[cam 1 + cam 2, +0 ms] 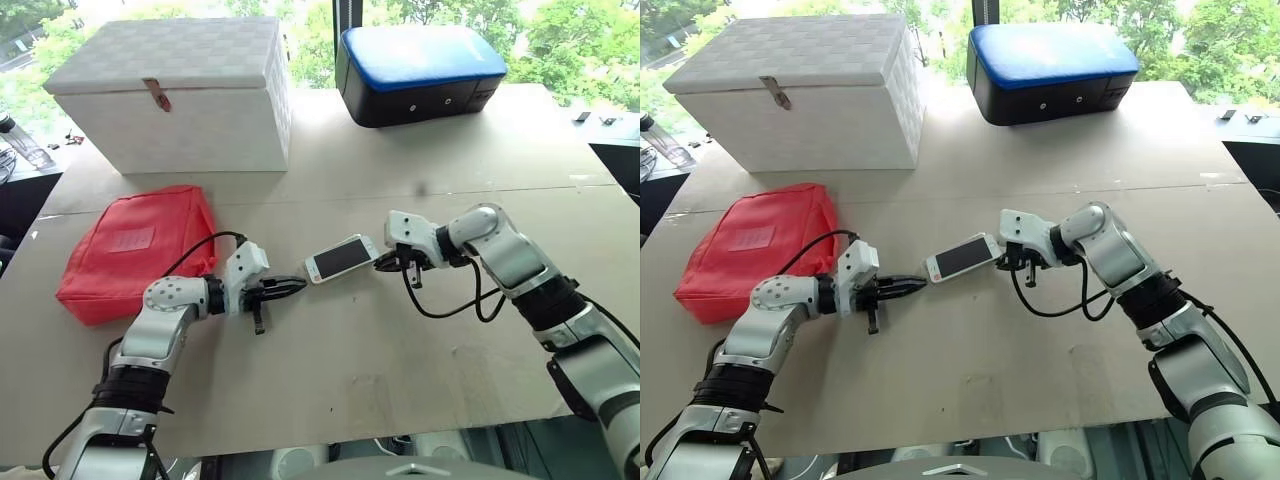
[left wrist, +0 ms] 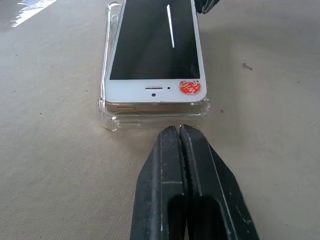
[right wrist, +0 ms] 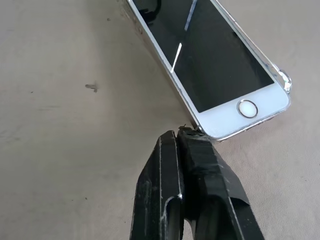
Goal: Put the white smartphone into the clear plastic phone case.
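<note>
The white smartphone (image 1: 341, 258) is seen lying screen-up on the clear plastic phone case (image 2: 111, 116), on the counter (image 1: 400, 350) between the two claws. Its long axis runs from one claw to the other. The left claw (image 1: 296, 286), closed and empty, sits just off one short end; the right claw (image 1: 384, 263), likewise closed, touches the opposite corner.

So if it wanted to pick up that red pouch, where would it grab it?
Probably the near corner of the red pouch, with the left gripper coming from the pouch's right side. The pouch lies flat and soft on the table, far wider than the gripper, so pinching a puffy edge suits better than spanning it.
</note>
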